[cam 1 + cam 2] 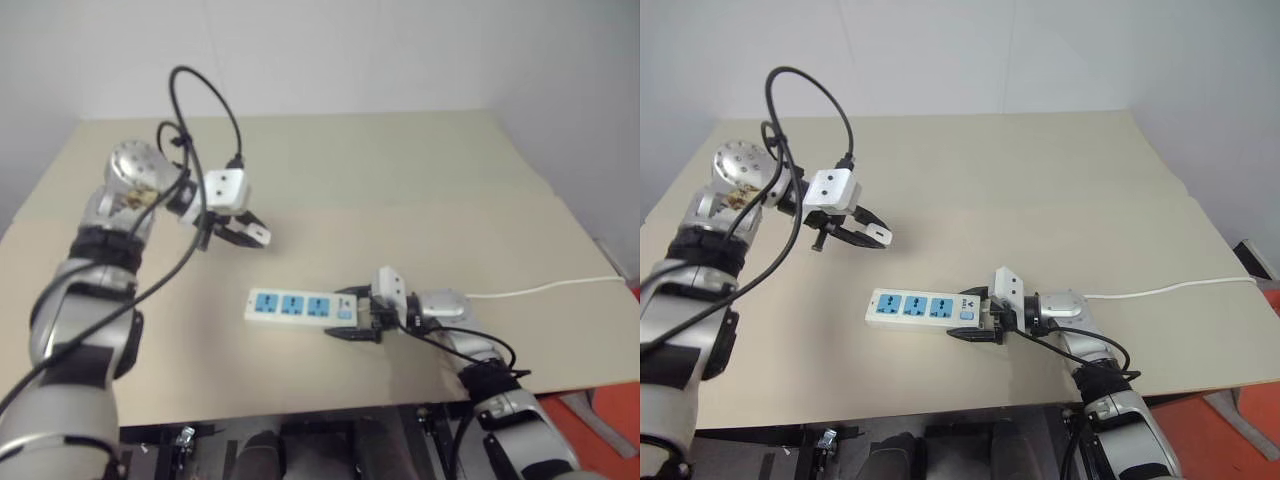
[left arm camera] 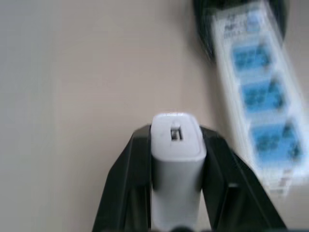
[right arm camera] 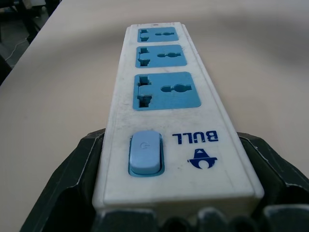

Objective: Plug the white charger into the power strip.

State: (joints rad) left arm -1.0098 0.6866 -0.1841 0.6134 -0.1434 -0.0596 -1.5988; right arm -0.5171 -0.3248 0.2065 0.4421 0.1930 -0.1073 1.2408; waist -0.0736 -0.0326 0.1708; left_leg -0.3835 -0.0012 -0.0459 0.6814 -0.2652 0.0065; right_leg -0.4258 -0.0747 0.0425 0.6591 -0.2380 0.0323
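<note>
The white charger (image 1: 260, 236) is a small white block pinched between the black fingers of my left gripper (image 1: 250, 231). That gripper hangs above the table, up and to the left of the power strip. In the left wrist view the charger (image 2: 176, 169) sits upright between both fingers (image 2: 130, 174), with the strip (image 2: 260, 96) off to one side. The power strip (image 1: 295, 306) lies flat on the table with three blue sockets in a row. My right gripper (image 1: 351, 314) is shut on its switch end. In the right wrist view the strip (image 3: 166, 96) runs straight away from the fingers (image 3: 72, 179).
The beige table (image 1: 400, 180) has bare surface beyond and to the right of the strip. A thin white cable (image 1: 545, 289) runs from behind my right hand to the table's right edge. A black cable (image 1: 205, 90) loops above my left wrist. The front edge is close behind the right arm.
</note>
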